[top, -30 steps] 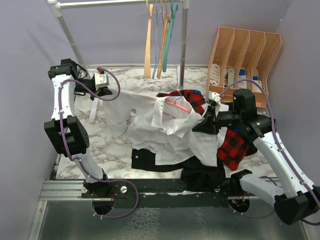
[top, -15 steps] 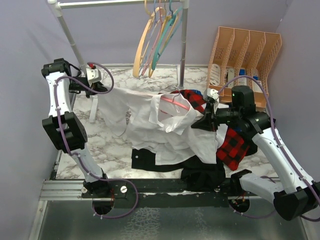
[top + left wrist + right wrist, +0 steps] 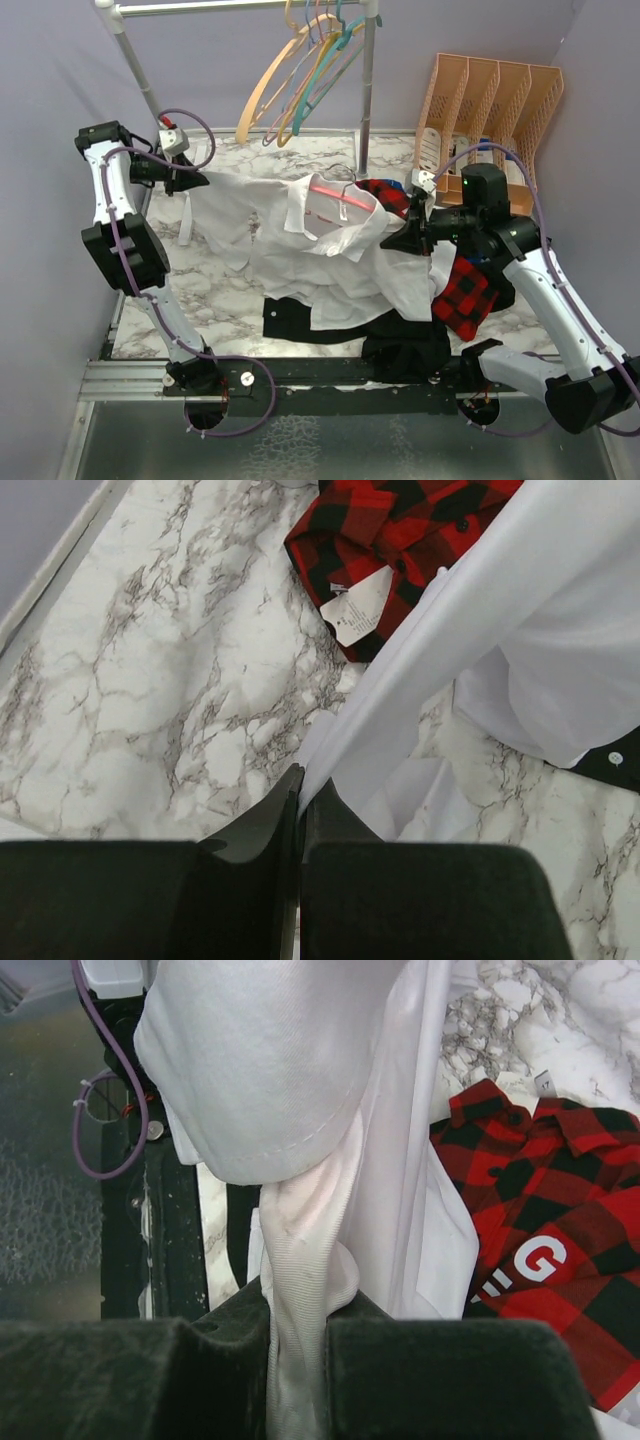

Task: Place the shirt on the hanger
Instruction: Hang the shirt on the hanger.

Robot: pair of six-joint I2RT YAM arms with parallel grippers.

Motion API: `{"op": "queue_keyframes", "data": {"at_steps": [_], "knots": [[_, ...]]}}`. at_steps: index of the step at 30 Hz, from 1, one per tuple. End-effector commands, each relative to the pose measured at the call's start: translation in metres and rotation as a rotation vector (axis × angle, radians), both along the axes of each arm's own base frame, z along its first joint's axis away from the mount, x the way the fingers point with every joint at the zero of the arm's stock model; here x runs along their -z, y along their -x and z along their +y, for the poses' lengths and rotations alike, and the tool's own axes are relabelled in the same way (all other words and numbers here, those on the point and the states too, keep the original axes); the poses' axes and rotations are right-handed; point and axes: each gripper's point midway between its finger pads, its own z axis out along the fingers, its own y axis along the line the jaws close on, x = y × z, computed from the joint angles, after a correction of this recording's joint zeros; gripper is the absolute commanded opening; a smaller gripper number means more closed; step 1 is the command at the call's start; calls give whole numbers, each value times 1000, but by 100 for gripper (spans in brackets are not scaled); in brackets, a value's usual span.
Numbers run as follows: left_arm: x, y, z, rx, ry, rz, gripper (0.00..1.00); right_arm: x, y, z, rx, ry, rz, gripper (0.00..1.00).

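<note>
The white shirt (image 3: 300, 255) hangs spread above the table, stretched between my two grippers. The pink hanger (image 3: 338, 191) lies inside its open collar, one arm showing as a pink bar. My left gripper (image 3: 197, 181) is high at the back left, shut on an edge of the shirt; in the left wrist view its fingers (image 3: 302, 792) pinch a thin taut fold of the shirt (image 3: 520, 630). My right gripper (image 3: 407, 238) is at the shirt's right side, shut on a bunched twist of shirt fabric (image 3: 300, 1260).
A clothes rail at the back holds several hangers (image 3: 300, 80), swung out to the left. A peach file organizer (image 3: 490, 100) stands back right. A red-and-black plaid shirt (image 3: 465, 295) and a black garment (image 3: 330, 325) lie on the marble table (image 3: 220, 300) under the white shirt.
My left gripper has drawn back and to the left, pulling the shirt flatter and tighter. The collar and pink hanger shifted left. The hangers on the rail swung left.
</note>
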Motion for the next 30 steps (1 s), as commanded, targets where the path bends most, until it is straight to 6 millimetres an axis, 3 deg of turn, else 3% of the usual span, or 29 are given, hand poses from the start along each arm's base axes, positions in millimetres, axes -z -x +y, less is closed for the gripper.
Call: {"op": "queue_keyframes", "data": {"at_steps": [1, 4, 5, 8, 9, 15, 19, 23, 26, 30], "knots": [[31, -31, 101, -173, -138, -88, 0, -37, 14, -4, -29, -45, -72, 1], [33, -25, 102, -209, -81, -38, 2, -45, 11, -2, -24, -57, -68, 1], [32, -20, 98, -214, -65, -20, 21, -46, 10, -1, -27, -60, -59, 1], [18, -4, 80, -224, 10, -4, 92, -48, 7, 1, -29, -60, -48, 1], [9, 2, 72, -224, 34, -15, 98, -47, 5, 0, -17, -51, -55, 1], [-67, 38, 30, -211, 189, -161, 99, -11, -2, -2, 42, 45, -45, 1], [-133, 64, 2, -178, 452, -161, 99, 16, 0, 6, 31, 63, -15, 1], [-174, 87, -26, -104, 430, -237, 99, 28, -5, 12, 43, 100, -44, 1], [-198, 93, -31, -78, 385, -314, 99, 31, -16, 16, 77, 112, -82, 1], [-215, 76, -18, -92, 375, -285, 99, 32, -33, 24, 137, 63, -113, 1]]}}
